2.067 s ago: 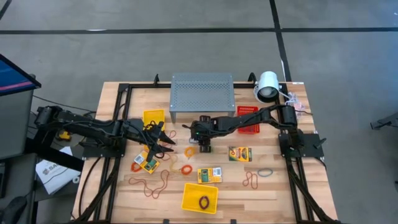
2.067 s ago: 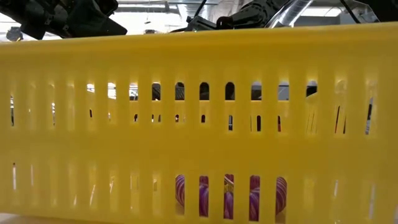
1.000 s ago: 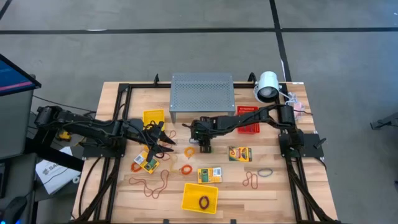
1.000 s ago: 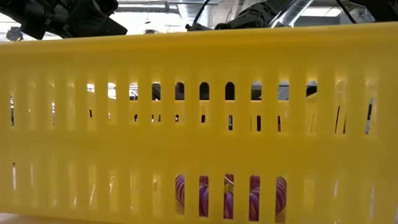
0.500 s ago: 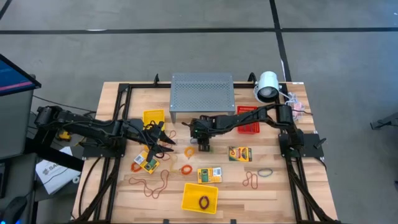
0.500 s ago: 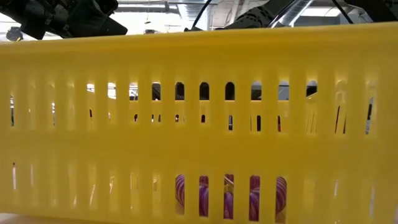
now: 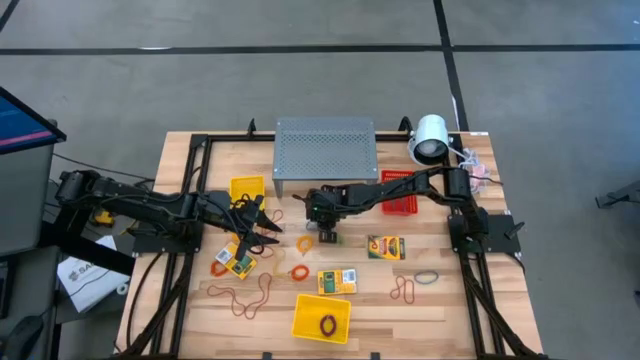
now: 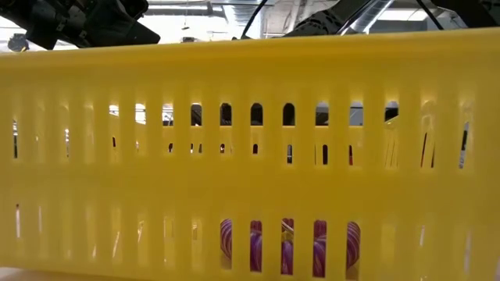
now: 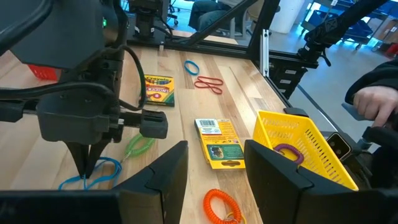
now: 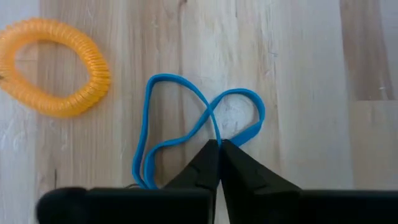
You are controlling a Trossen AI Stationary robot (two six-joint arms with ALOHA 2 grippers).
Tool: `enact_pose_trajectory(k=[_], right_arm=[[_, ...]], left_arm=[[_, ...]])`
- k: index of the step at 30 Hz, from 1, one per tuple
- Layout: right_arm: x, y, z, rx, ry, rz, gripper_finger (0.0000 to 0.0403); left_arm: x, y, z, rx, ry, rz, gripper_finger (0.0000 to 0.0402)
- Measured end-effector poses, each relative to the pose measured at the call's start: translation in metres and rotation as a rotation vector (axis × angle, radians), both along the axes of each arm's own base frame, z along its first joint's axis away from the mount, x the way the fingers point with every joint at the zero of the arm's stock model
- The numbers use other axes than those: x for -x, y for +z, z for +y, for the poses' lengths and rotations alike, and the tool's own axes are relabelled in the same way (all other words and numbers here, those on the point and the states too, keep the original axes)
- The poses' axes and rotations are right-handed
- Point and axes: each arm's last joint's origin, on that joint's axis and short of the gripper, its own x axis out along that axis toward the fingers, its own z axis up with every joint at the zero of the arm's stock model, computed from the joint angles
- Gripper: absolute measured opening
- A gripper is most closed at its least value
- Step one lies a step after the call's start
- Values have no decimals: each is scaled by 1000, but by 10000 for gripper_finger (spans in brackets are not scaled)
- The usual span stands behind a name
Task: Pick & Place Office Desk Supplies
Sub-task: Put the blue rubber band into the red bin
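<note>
From the low view a yellow basket (image 8: 250,156) blocks nearly everything. At mid-counter (image 7: 440,300), my right gripper (image 10: 219,148) has its jaws pinched on a thin blue rubber band (image 10: 186,127), twisted, perhaps doubled. My left gripper (image 9: 214,168) stands part open.

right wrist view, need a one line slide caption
Right gripper shut on a twisted blue rubber band lying on the wooden table, an orange coil loop beside it.

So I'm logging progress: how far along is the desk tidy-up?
Done: one band lies in the front yellow basket.
In hand: the right claw is shut on the blue rubber band at the table.
Left: crayon boxes and loose bands like the red one. The left claw waits.
</note>
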Motion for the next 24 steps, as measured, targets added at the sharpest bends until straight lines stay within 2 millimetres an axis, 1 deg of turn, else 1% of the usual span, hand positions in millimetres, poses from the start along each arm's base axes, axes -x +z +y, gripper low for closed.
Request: enact_pose_trajectory(k=[5,12,20,24], right_arm=[[0,0,0,3,7,1,4],[2,10,1,7,25,-16,2],[4,30,2,14,38,-66,1],[6,46,2,16,42,-106,1]], left_arm=[[0,0,0,0,-1,0,155],[0,0,0,-2,0,0,155],[0,0,0,-2,-1,0,155],[0,0,0,-2,-1,0,155]])
